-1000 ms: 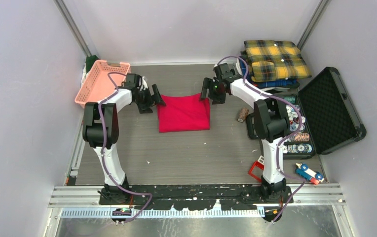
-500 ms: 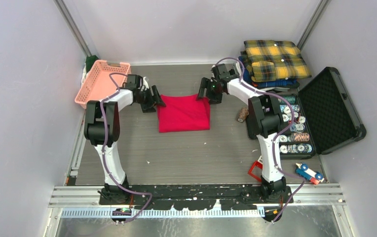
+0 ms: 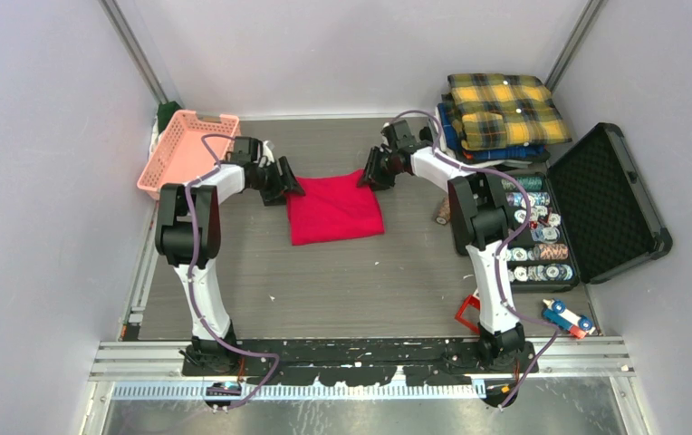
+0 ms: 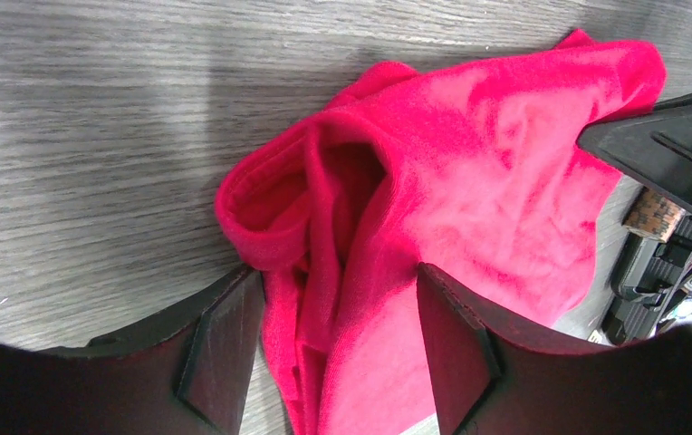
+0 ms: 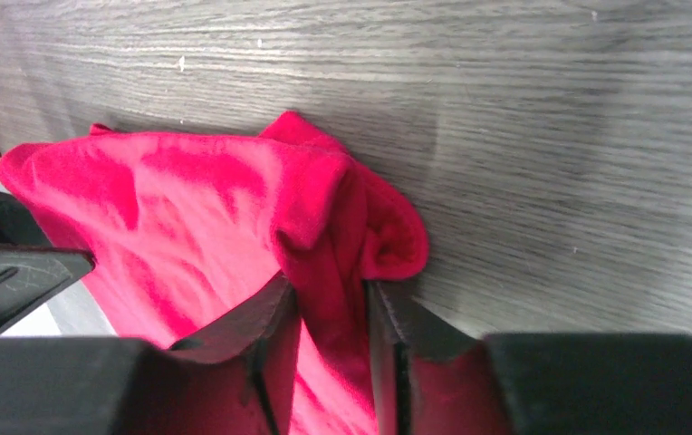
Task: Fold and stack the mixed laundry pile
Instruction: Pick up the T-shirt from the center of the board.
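Observation:
The red T-shirt point(image 3: 335, 208) lies folded flat in the middle of the table. My left gripper point(image 3: 285, 186) is at its far left corner. In the left wrist view its jaws point(image 4: 338, 353) stand fairly wide, with a thick bunch of red cloth point(image 4: 469, 181) filling the gap between them. My right gripper point(image 3: 370, 174) is at the far right corner. There its jaws point(image 5: 329, 317) are pinched narrowly on a fold of the red cloth point(image 5: 188, 208). The yellow-and-black plaid shirt point(image 3: 504, 111) sits folded at the back right, away from both grippers.
A pink lattice basket point(image 3: 184, 149) stands at the back left. A blue plaid shirt point(image 3: 505, 152) lies under the yellow one. An open black case point(image 3: 610, 204) of chips is at the right, with a small roll point(image 3: 445, 210) beside it. A red piece point(image 3: 471, 313) and blue toy point(image 3: 567, 317) lie near right.
Both grippers have closed in on the red T-shirt's far corners. The right gripper has shifted slightly left, and the shirt's far right corner has bunched inward.

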Tool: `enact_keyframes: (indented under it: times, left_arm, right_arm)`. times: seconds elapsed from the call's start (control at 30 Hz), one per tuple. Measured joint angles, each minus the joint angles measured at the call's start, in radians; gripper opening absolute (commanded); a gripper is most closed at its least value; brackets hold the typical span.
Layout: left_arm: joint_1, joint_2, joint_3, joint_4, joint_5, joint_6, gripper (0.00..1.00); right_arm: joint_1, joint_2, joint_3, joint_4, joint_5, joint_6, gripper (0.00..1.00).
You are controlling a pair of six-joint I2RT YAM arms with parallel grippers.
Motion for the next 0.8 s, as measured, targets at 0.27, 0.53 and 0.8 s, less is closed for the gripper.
enact_keyframes:
  times: [0.27,0.53,0.8]
  left_arm:
    - [0.000,0.001,0.000,0.006,0.008,-0.010,0.79]
    - [-0.012,-0.206,-0.161,0.023,-0.076,-0.080,0.90]
    - [-0.013,-0.533,-0.269,-0.043,-0.109,-0.111,0.89]
  right_arm:
    - [-0.001,0.010,0.000,0.012,-0.008,0.021,0.01]
    - [-0.019,0.006,0.000,0.002,-0.031,0.011,0.01]
    - [-0.024,-0.076,-0.001,-0.092,-0.013,-0.047,0.01]
